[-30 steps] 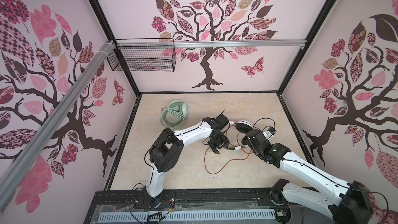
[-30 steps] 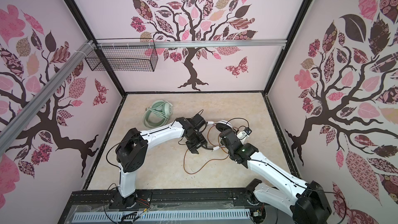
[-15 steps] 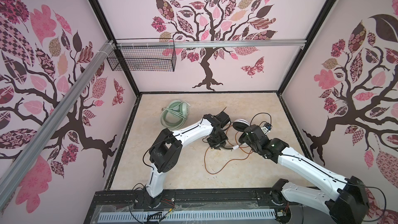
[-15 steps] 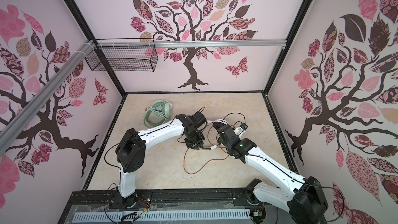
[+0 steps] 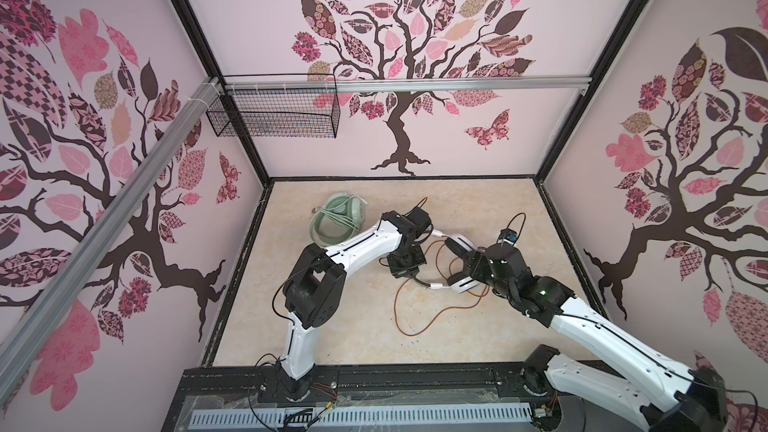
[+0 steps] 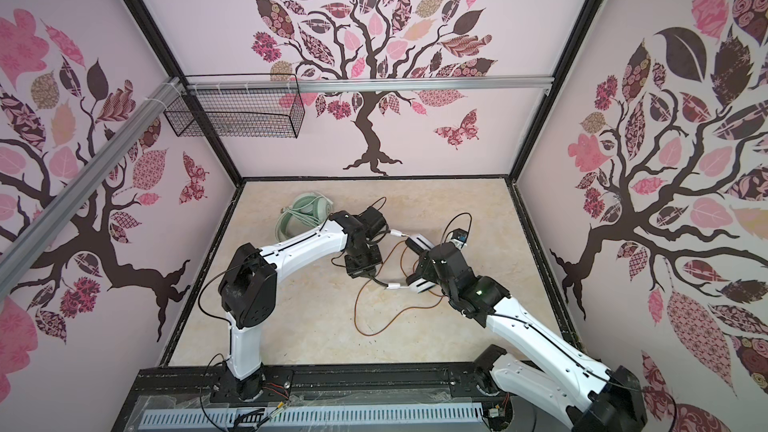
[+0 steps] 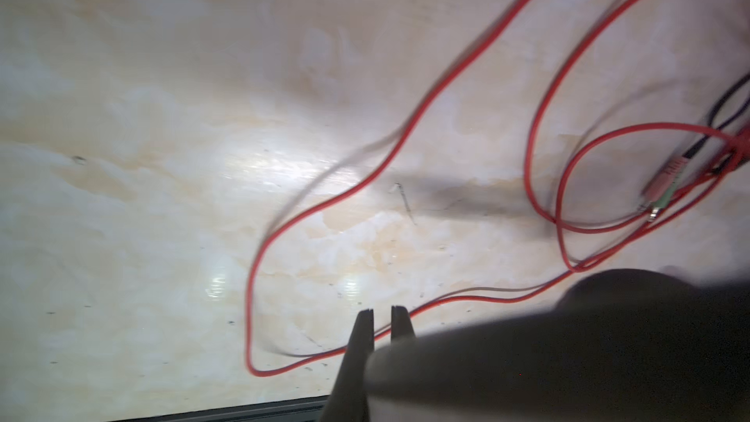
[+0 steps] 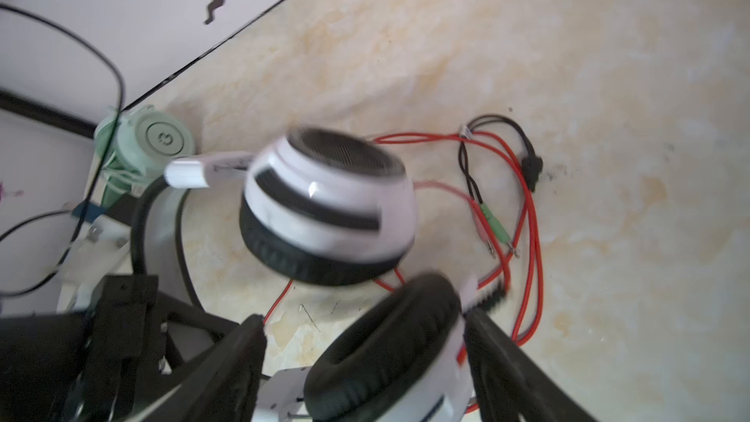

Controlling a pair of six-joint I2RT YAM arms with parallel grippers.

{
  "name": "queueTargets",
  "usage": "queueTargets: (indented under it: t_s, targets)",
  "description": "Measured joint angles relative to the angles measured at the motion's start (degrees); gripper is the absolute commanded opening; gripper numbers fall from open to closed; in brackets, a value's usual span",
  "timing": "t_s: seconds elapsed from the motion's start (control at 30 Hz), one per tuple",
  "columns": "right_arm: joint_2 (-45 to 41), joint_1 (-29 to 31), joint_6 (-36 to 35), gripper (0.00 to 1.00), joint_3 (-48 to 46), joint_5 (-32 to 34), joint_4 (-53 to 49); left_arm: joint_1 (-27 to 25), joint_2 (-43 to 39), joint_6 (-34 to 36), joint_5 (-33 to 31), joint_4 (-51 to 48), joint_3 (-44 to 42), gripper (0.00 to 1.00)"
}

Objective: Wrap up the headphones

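Note:
The white-and-black headphones are held up above mid-table in both top views, one cup (image 5: 462, 241) farther back and one cup (image 5: 460, 285) nearer. Their orange-red cord (image 5: 400, 309) loops loosely toward the front, and its plugs (image 8: 493, 225) rest on the table. My left gripper (image 5: 409, 274) is shut on their thin black band (image 8: 138, 213); in the left wrist view the fingertips (image 7: 365, 314) nearly meet above the cord (image 7: 324, 205). My right gripper (image 8: 365, 318) is open around the nearer cup (image 8: 389, 343). The mint-green headphones (image 5: 338, 222) sit at the back left with their cord coiled on them.
A black wire basket (image 5: 274, 116) hangs from the rail on the back wall. Patterned walls close in the table on three sides, and a black frame (image 5: 557, 218) runs along its edges. The arms' base rail (image 5: 353, 413) lines the front.
My left gripper has closed on the black band. My right gripper has opened wide around the nearer cup and shifted slightly toward the back.

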Motion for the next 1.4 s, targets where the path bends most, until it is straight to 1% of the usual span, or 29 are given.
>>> queueTargets:
  t_s: [0.1,0.17,0.3,0.4,0.5,0.57,0.7,0.83,1.0,1.03,1.07,1.13,1.17,1.2,1.23,1.27,1.33,1.37,1.4]
  targets:
    - [-3.76,0.0,-8.02,0.81,0.83,-5.97,0.26,1.07,-2.4,5.9,-2.93,-2.86,-3.61,0.0]
    - [-3.93,0.0,-12.24,0.8,2.25,-10.19,-0.46,1.03,-4.7,9.05,-5.22,-3.5,-6.32,0.0]
    - [0.46,0.0,-19.82,0.79,5.51,-19.19,-1.81,0.92,-9.64,14.64,-7.15,-3.78,-12.04,0.0]
    - [4.72,0.02,-23.3,0.82,5.25,-23.98,-2.86,0.79,-11.72,17.31,-6.82,-3.65,-15.28,0.0]
    - [7.58,0.7,-25.44,0.85,4.63,-26.71,-3.74,0.68,-11.91,18.69,-6.32,-3.04,-17.03,0.0]
    - [9.22,2.05,-26.36,0.87,4.72,-26.93,-3.8,0.68,-11.91,19.26,-6.21,-2.62,-17.62,0.0]
    - [14.03,7.5,-27.41,0.88,5.09,-25.94,-3.72,0.68,-11.93,20.06,-5.79,-2.12,-17.66,0.0]
    - [18.62,10.01,-27.45,0.88,5.16,-23.34,-3.69,0.68,-11.93,20.11,-5.44,-1.6,-17.66,0.0]
    - [23.04,12.04,-27.06,0.83,6.6,-18.05,-3.85,0.68,-11.96,20.17,-5.2,-1.18,-17.77,0.0]
    - [23.58,12.31,-26.91,0.8,7.1,-17.07,-3.87,0.68,-12.02,20.24,-5.11,-0.96,-17.92,0.0]
    - [24.13,12.46,-26.77,0.75,7.67,-15.96,-3.85,0.68,-12.13,20.24,-5.07,-0.81,-18.08,0.0]
    - [25.07,12.74,-26.16,0.59,8.72,-13.94,-4.11,0.74,-12.48,20.24,-5.09,-0.74,-18.4,0.0]
    - [25.46,12.76,-26.21,0.49,9.14,-13.07,-4.26,0.81,-12.7,20.24,-5.11,-0.81,-18.51,0.0]
    - [25.75,12.72,-25.94,0.4,9.35,-12.22,-4.48,0.87,-12.96,20.26,-5.16,-0.74,-18.67,0.06]
    - [25.9,12.68,-25.27,0.35,9.49,-11.15,-4.76,0.92,-13.18,20.26,-5.25,-0.83,-18.8,0.17]
    - [25.92,12.48,-25.2,0.31,9.51,-9.88,-5.16,1.03,-13.6,20.5,-5.29,-0.9,-19.23,0.29]
    - [25.94,12.39,-25.0,0.29,9.42,-9.33,-5.97,1.05,-14.53,21.31,-4.55,-0.02,-19.91,0.57]
    - [25.92,12.52,-24.9,0.28,9.42,-8.94,-5.86,0.94,-15.28,21.75,-3.98,0.74,-20.15,0.68]
    - [25.86,12.7,-24.83,0.27,9.42,-8.85,-5.68,0.83,-16.02,22.05,-3.45,1.4,-20.26,0.77]
